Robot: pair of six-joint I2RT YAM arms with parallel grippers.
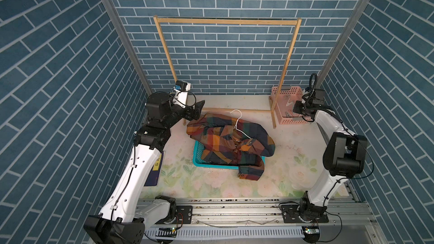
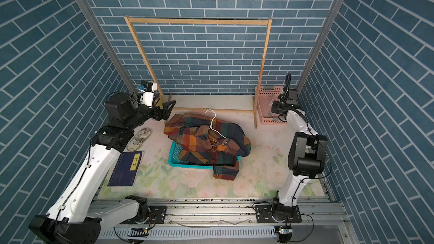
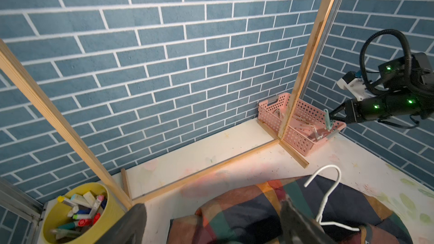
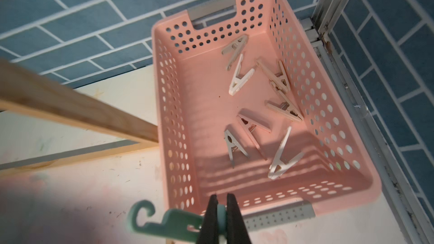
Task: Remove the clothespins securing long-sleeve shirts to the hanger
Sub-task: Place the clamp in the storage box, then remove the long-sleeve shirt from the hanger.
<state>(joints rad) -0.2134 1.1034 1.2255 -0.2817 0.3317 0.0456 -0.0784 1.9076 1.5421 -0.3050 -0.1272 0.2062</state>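
Fingers of the right gripper (image 4: pixel 221 204) are pressed together on the green clothespin (image 4: pixel 173 227), pinching it near its middle so it cannot slip. The pin hangs just over the near rim of the pink basket (image 4: pixel 162 90). That looks like the place for pulled-off clips, because other pale clips (image 4: pixel 239 78) lie inside. I think the pin should go a bit more over the basket before it is let go, or it may drop on the table.

The left gripper (image 3: pixel 212 207) is spread wide and holds nothing. It hangs well above one edge of the plaid shirt (image 1: pixel 225 137), maybe ready for the next grab.

The shirt lies crumpled in the middle of the table, draped over a teal basket (image 1: pixel 197 158). The white hanger (image 1: pixel 237 123) rests on top, its hook toward the wooden rack (image 1: pixel 225 21). Whether another clip bites the shirt is too small to tell
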